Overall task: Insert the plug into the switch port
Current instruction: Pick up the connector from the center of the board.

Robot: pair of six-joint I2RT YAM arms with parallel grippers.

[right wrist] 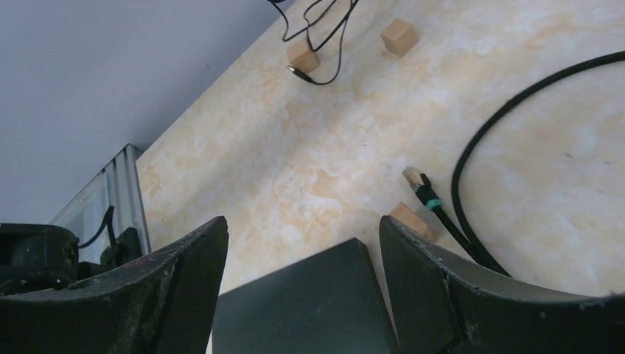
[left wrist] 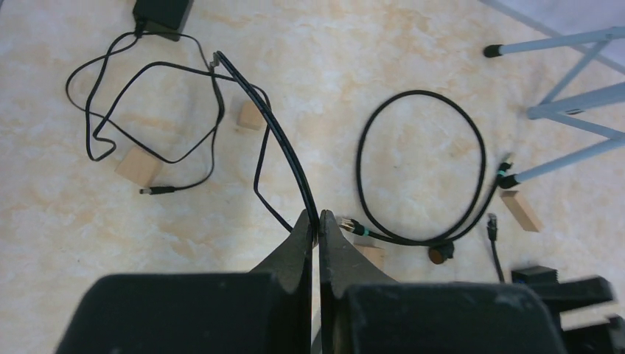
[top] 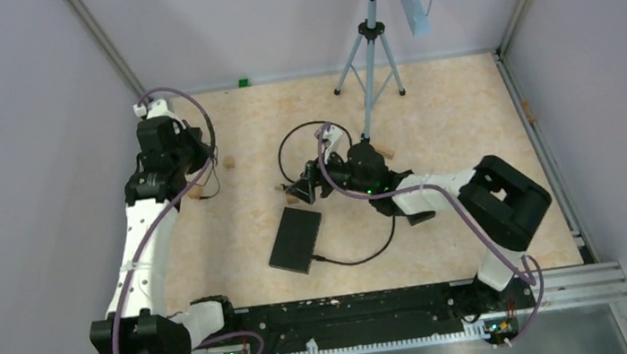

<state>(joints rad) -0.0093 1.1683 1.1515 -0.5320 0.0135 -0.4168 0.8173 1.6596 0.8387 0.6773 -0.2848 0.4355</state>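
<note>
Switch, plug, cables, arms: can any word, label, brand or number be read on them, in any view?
None can be read. The switch is plain black; the plug, the cable in the left gripper and the open right gripper show no marks.

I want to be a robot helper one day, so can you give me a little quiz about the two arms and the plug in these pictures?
1. True or false: the right gripper is wide open.
2. Where is the plug with the gold tip?
A. lying on the table
B. up on the tripod
C. pinched in the right gripper
3. In a few words: what is the left gripper squeezing between its shut fingers?

Key: 1 true; 2 A; 3 a black cable.
</note>
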